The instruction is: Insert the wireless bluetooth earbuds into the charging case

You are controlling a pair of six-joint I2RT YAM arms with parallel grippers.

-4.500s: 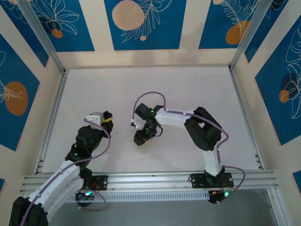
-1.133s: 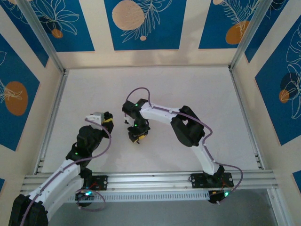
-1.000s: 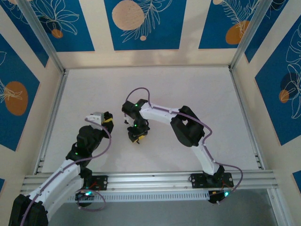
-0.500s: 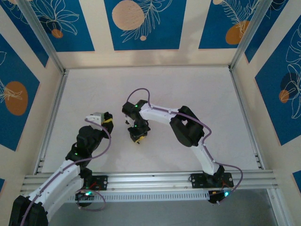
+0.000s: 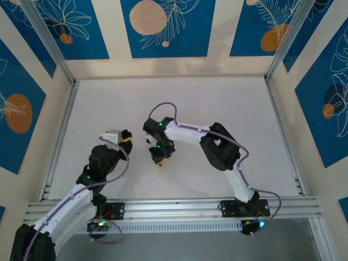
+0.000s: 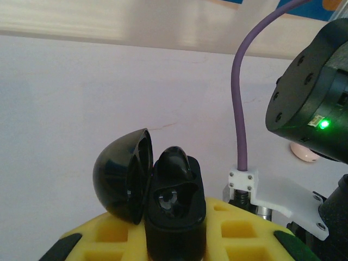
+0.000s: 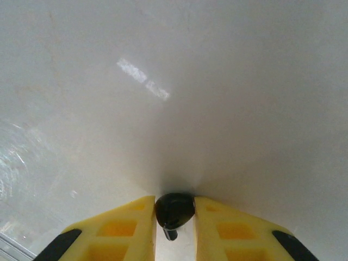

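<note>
In the top external view, the left gripper [image 5: 125, 139] sits raised over the white tabletop [image 5: 228, 109], and the right gripper [image 5: 160, 159] points down just beside it, the two well inside the near half of the table.

In the left wrist view, the left gripper [image 6: 174, 231] is clamped on a black glossy plastic charging case [image 6: 175, 190], held upright between its yellow padded fingers [image 6: 236, 231]. The case's rounded lid [image 6: 124, 175] is swung open to the side and the sockets face the camera. Whether one socket is already filled cannot be told.

In the right wrist view, the right gripper [image 7: 174, 201] is closed on a small black glossy earbud [image 7: 175, 210], pinched between its yellow fingers [image 7: 130, 225] above the bare table.

The step in hand looks like picking the earbud up off the table. The next move calls for bringing the earbud over the open case, lining it up with a free socket, then lowering gently before releasing.
</note>
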